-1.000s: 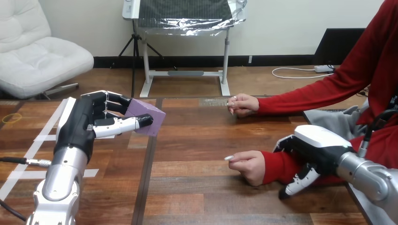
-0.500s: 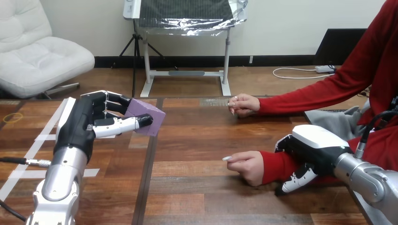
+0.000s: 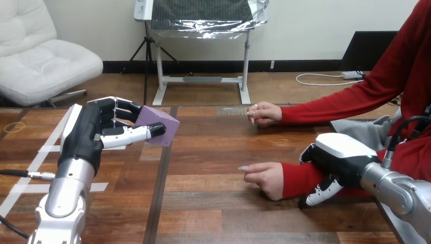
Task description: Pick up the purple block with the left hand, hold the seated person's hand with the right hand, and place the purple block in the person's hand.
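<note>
My left hand [image 3: 91,133] is at the left of the table, raised a little, with its fingers and thumb curled round the purple block [image 3: 157,126]. The person's nearer hand [image 3: 265,177] rests on the table at centre right, loosely curled, with a red sleeve behind it. My right hand [image 3: 339,162] lies over that red sleeve at the forearm, fingers curled down beside it; I cannot tell whether they grip it. The person's farther hand [image 3: 263,113] rests near the table's far edge, closed.
White tape strips [image 3: 51,147] mark the wooden table [image 3: 213,203] at the left. A dark seam [image 3: 161,173] runs down the tabletop. A small yellow ring [image 3: 12,127] lies at the far left edge.
The person's nearer hand has shifted slightly left and stretched a finger out. My right hand has edged a little along the sleeve. My left hand and the block have stayed put.
</note>
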You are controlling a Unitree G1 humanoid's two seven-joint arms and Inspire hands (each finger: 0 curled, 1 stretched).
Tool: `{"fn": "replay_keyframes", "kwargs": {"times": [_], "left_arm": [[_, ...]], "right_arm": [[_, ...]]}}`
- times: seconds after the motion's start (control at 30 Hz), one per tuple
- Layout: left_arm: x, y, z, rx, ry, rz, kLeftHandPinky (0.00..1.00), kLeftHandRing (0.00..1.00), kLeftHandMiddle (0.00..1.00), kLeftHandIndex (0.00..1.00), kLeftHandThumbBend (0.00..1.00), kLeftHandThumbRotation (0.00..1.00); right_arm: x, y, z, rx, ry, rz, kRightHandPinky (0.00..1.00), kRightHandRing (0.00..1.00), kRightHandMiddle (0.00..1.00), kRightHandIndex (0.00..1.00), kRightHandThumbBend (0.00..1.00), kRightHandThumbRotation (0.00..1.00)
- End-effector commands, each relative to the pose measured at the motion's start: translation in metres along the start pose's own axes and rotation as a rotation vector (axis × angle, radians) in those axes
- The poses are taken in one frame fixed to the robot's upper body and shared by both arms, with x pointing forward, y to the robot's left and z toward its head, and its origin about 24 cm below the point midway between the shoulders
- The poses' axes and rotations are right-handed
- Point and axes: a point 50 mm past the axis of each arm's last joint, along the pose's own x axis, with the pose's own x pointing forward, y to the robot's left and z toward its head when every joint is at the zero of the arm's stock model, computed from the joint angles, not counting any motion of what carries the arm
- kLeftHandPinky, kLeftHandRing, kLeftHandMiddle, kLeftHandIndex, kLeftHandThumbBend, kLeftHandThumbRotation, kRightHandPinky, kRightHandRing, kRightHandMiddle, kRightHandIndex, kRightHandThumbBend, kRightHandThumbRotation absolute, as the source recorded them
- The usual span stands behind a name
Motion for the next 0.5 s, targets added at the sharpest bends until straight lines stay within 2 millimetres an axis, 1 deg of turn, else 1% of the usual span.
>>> {"fn": "replay_keyframes", "kwargs": {"times": [0.0, 0.17, 0.47], "left_arm": [[0.0018, 0.0031, 0.0246, -0.011, -0.106, 0.017, 0.34, 0.39, 0.43, 0.42, 0.50, 0.00], [0.0019, 0.0034, 0.0246, -0.007, -0.111, 0.016, 0.34, 0.39, 0.42, 0.42, 0.50, 0.00], [0.0026, 0.0035, 0.0242, -0.011, -0.114, 0.013, 0.34, 0.39, 0.42, 0.42, 0.51, 0.00]], "right_arm": [[0.0058, -0.0108, 0.0023, -0.026, 0.006, -0.017, 0.18, 0.25, 0.35, 0.39, 0.86, 0.20], [0.0055, -0.0120, 0.0006, -0.011, 0.014, -0.018, 0.16, 0.23, 0.33, 0.36, 0.86, 0.20], [0.0042, -0.0148, -0.0020, 0.018, 0.019, -0.033, 0.18, 0.24, 0.33, 0.34, 0.87, 0.19]]}}
